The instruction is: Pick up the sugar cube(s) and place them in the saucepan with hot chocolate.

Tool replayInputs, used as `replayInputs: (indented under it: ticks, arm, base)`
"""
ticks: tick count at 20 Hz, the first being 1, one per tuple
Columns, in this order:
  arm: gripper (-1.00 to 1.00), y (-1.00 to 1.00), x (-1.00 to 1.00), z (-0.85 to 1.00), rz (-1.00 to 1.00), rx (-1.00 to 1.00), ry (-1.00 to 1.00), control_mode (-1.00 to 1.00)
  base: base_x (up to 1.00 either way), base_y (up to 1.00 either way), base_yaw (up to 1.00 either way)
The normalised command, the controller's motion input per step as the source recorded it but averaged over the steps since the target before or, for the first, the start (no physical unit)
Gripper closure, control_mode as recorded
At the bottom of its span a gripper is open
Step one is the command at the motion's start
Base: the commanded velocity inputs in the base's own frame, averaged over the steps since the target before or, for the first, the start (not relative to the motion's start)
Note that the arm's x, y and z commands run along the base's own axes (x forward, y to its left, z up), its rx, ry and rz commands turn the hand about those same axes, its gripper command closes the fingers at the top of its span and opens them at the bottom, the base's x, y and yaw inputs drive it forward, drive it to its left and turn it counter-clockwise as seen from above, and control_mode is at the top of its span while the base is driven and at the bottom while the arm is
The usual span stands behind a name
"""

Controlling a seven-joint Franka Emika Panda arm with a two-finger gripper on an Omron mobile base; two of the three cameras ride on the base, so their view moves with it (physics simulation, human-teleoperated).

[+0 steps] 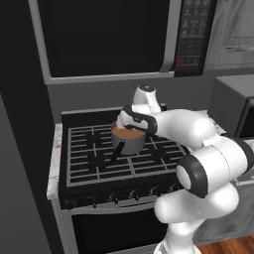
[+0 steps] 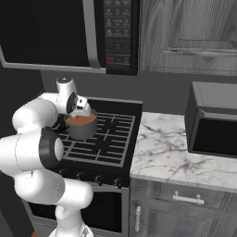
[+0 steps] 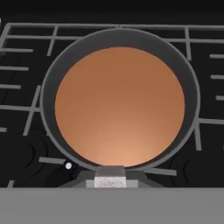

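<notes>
The grey saucepan [image 1: 130, 145] stands on the black stove grate, its thin black handle [image 1: 114, 154] pointing toward the front. Flat orange-brown hot chocolate [image 3: 119, 105] lies inside it, also seen from the sides as hot chocolate [image 1: 128, 133] and hot chocolate [image 2: 81, 120]. My gripper [image 1: 121, 127] hangs just above the pan's rim, pointing down over the liquid. In the hand view the gripper [image 3: 110, 175] is shut on a small whitish sugar cube [image 3: 110, 182], held between the dark fingers [image 3: 84, 180] above the near rim of the saucepan [image 3: 48, 83].
The stove grate [image 1: 84, 149] runs all around the pan. A microwave [image 2: 55, 32] hangs overhead. On the right are a marble counter [image 2: 157, 159] bearing a small tan speck [image 2: 172, 148] and a dark toaster oven [image 2: 213, 122].
</notes>
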Motion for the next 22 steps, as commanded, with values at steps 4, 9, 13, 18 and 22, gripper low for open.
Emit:
replayInputs:
  ticks: [4,9,13,18,22]
  arm:
    - [1.00,0.00,0.17,0.19,0.00,0.00,0.00,-1.00]
    - [1.00,0.00,0.34,0.12,0.00,-0.01,0.01,-1.00]
    - [1.00,0.00,0.33,-0.01,0.00,0.00,0.04,-1.00]
    - [1.00,0.00,0.10,-0.24,0.00,0.00,0.04,-1.00]
    - [1.00,0.00,0.03,-0.12,0.00,0.00,0.02,-1.00]
  base:
    - [0.00,0.00,0.00]
    - [0.00,0.00,0.00]
    - [0.00,0.00,0.00]
    - [0.00,0.00,0.00]
    - [0.00,0.00,0.00]
